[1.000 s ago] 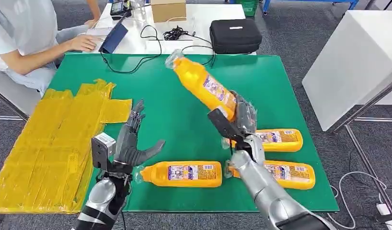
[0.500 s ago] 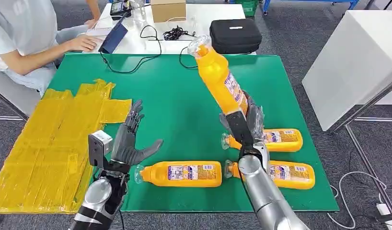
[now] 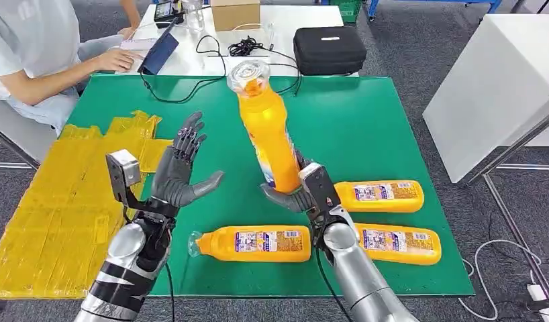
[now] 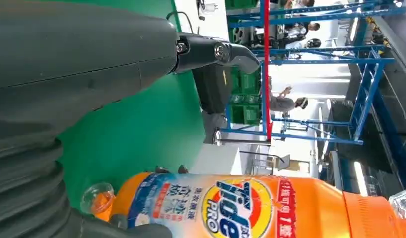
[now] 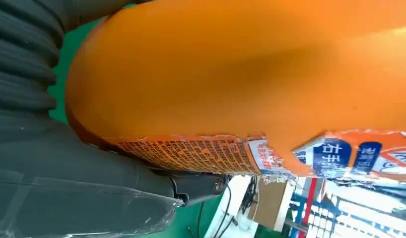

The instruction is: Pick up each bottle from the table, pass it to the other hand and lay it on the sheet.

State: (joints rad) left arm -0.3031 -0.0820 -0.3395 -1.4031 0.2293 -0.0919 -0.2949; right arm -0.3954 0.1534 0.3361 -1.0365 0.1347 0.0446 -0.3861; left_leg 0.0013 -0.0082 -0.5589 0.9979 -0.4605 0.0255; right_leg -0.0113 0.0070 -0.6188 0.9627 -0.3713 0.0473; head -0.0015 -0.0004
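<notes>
right hand [image 3: 300, 191] wrapped around the bottom end of an orange bottle [image 3: 265, 127], held up over the middle of the green table [image 3: 366, 121], nearly upright with the clear cap on top, leaning a bit toward the left side. up close from the right wrist – orange body and torn label edge pressed right against the palm. left hand [image 3: 180, 171] raised beside it, fingers spread, palm turned toward the bottle, gripping nothing, not touching it. three more bottles lying flat on the table: one [image 3: 252, 243] near the front edge between the two arms, two others [image 3: 381, 194] [image 3: 396, 242] off to the right, one behind the other. yellow sheet [image 3: 64, 201] spread along the left side of the table – crinkly, nothing on it. person in a light shirt [image 3: 30, 47] seated at the far left corner, black case [image 3: 329, 48] and cables on the white desk beyond.
</notes>
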